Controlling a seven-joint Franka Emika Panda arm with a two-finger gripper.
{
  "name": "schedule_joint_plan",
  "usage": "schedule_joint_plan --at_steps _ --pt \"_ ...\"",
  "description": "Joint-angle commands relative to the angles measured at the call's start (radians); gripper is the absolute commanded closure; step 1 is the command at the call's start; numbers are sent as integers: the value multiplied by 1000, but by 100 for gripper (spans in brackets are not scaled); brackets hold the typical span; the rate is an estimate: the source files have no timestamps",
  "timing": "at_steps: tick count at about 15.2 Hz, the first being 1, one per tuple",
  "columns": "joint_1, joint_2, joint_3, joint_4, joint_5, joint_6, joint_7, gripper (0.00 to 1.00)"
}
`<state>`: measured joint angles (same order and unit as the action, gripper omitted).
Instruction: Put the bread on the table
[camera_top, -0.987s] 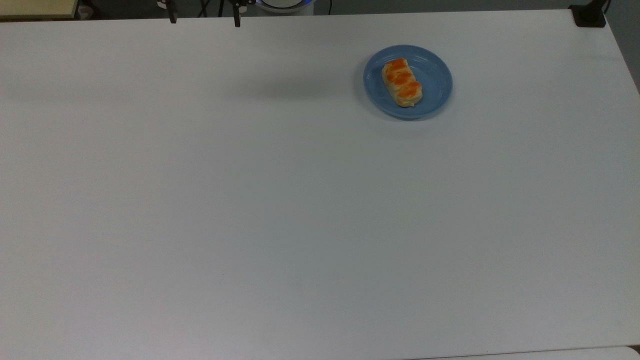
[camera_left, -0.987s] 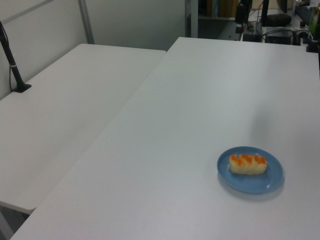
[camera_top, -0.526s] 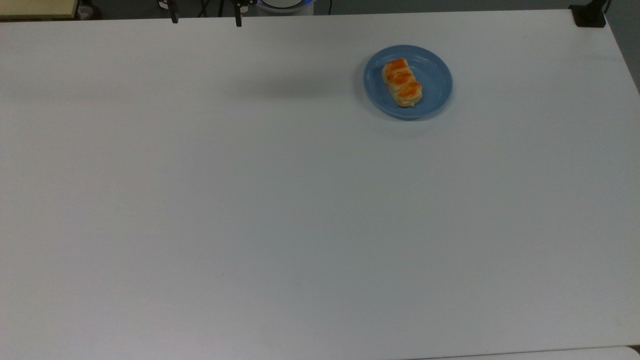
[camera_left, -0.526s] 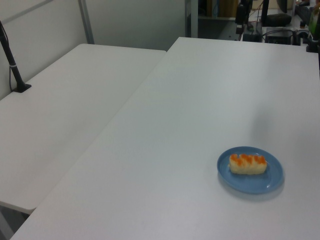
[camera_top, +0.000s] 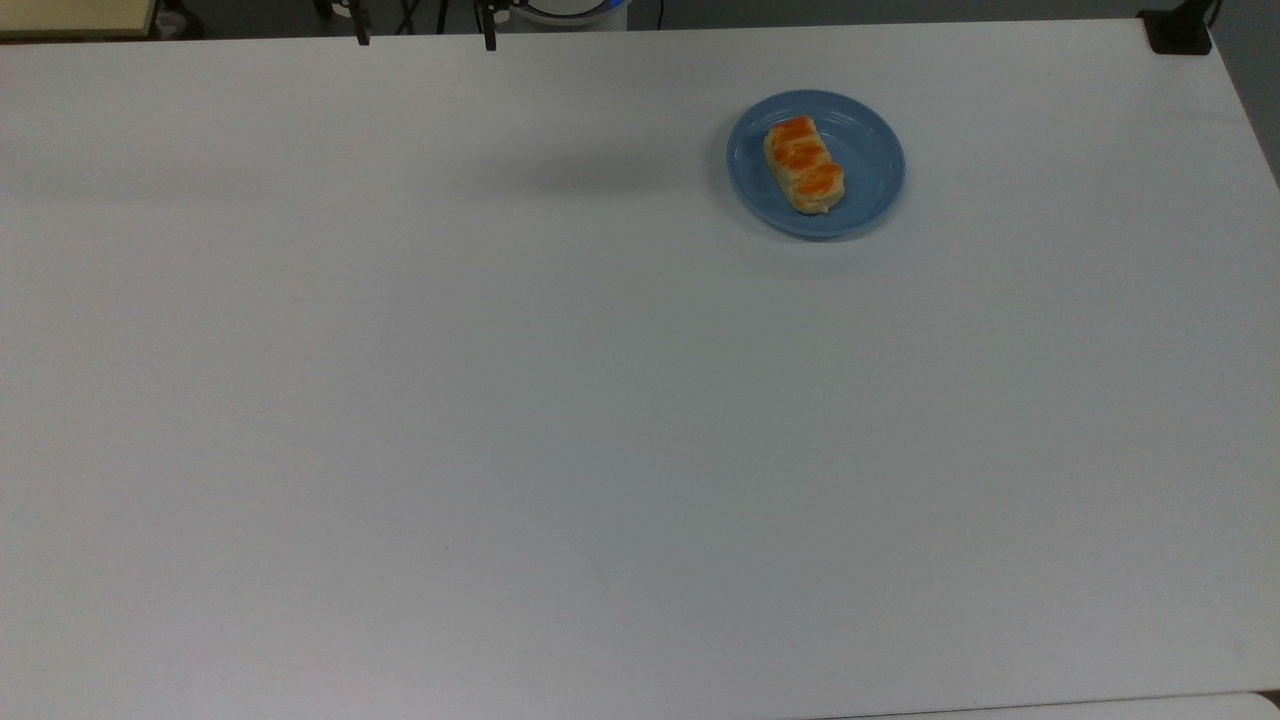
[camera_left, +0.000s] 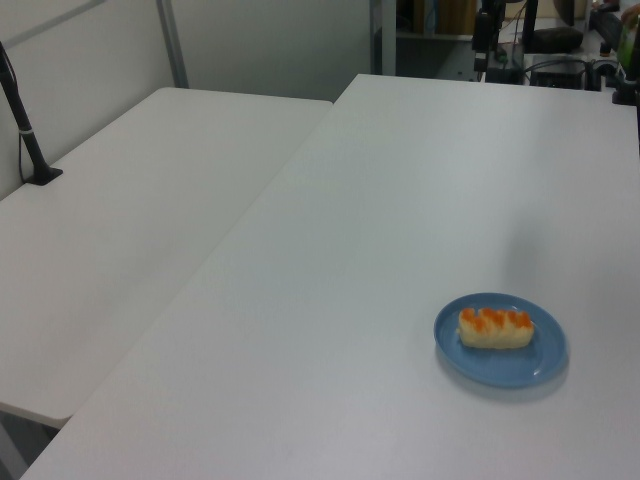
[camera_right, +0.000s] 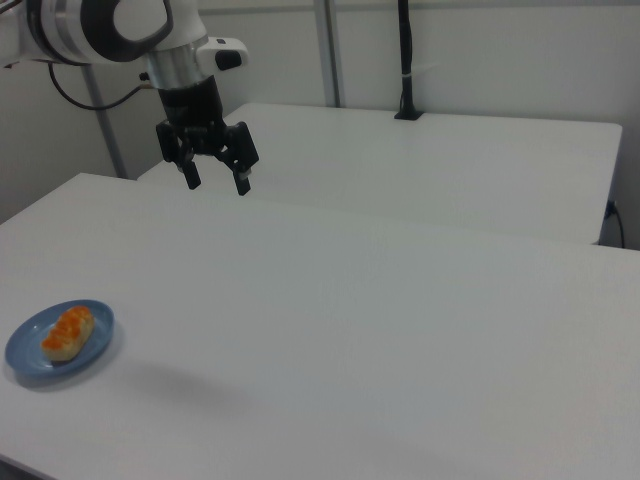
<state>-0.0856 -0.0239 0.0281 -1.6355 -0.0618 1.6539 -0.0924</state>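
claw (camera_right: 216, 183) spread wide, shifted slightly toward top view's right | bread (camera_top: 803, 164) unmoved on plate (camera_top: 868, 150)

Bread (camera_top: 804, 165): one loaf, three orange glazed patches on top in top view.
Blue plate (camera_top: 868, 150): one (bread lies on it).
Table (camera_top: 560, 420): one large white tabletop under plate; second white table (camera_left: 130, 230) beside it in left view, so two tables in all.
Gripper (camera_right: 217, 182): one, two fingers spread apart, hanging above table in right view.
Black post (camera_right: 404, 60): one standing on second table in right view.
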Motion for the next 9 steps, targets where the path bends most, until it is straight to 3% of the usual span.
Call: schedule_joint_plan --at_steps 1,9 --pt "7 -10 -8 -1 0 -25 -53 0" --pt "3 -5 -13 -3 -3 -34 -132 0"
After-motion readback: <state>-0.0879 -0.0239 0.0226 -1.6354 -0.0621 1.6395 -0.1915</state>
